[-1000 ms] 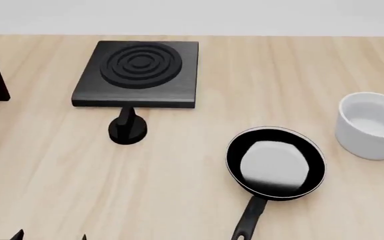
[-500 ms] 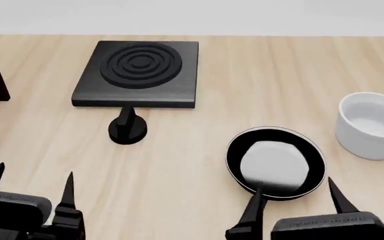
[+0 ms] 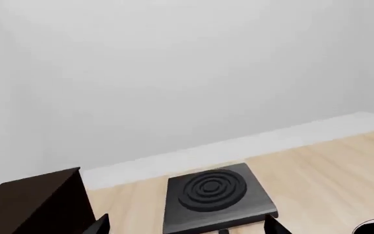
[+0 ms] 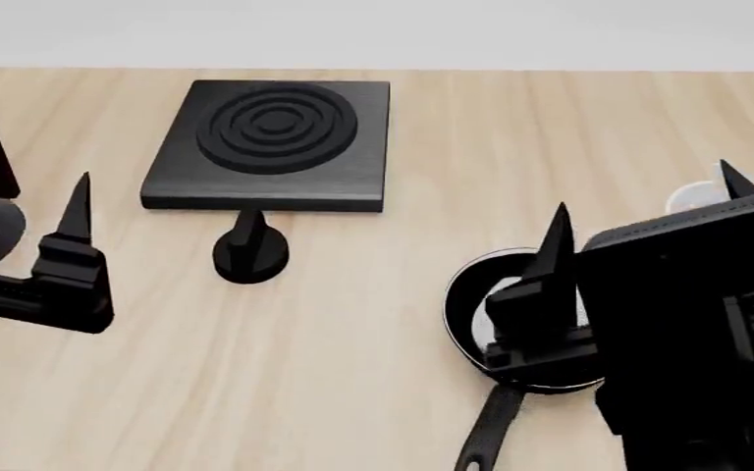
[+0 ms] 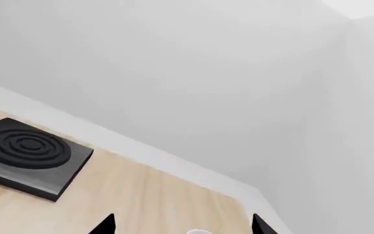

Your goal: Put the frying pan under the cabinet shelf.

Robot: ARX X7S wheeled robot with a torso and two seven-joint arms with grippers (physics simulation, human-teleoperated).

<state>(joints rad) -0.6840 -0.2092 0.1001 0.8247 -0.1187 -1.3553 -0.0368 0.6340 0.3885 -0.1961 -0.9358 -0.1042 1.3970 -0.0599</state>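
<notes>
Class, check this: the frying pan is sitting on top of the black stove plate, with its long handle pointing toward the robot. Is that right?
Not quite. The frying pan sits directly on the wooden table, apart from the stove plate, nearer the robot and to its right, as the head view shows. Its handle does point toward the robot. The right gripper partly hides the pan.

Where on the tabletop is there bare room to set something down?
Bare wood spans between the stove plate and the frying pan, and in front of the black knob. Crowded near the right gripper, which hides the white pot.
</notes>
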